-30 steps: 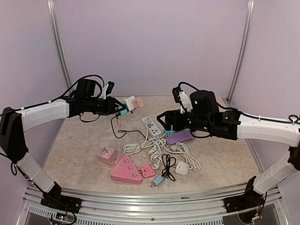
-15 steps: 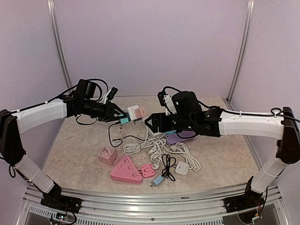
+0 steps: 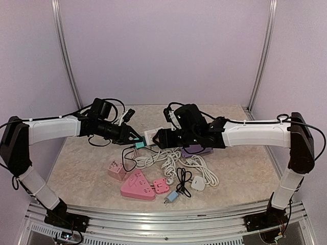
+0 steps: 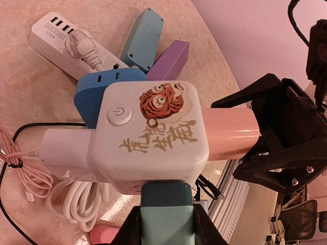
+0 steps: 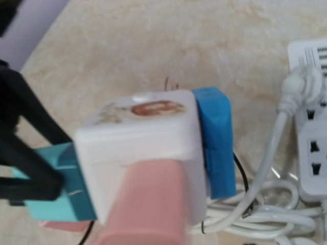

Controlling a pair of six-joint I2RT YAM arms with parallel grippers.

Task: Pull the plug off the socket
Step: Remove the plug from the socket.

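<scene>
Left wrist: teal plug [image 4: 167, 214] in socket [image 4: 150, 135]

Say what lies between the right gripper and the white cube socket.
The pink plug: it sticks out of the white cube socket, its free end flanked by the open jaws of the right gripper. The left wrist view shows it.

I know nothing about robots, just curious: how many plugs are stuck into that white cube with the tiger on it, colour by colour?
Teal plug: 1
Pink plug: 1
Blue plug: 1
White plug: 1
Total: 4 plugs showing on the white cube
</scene>
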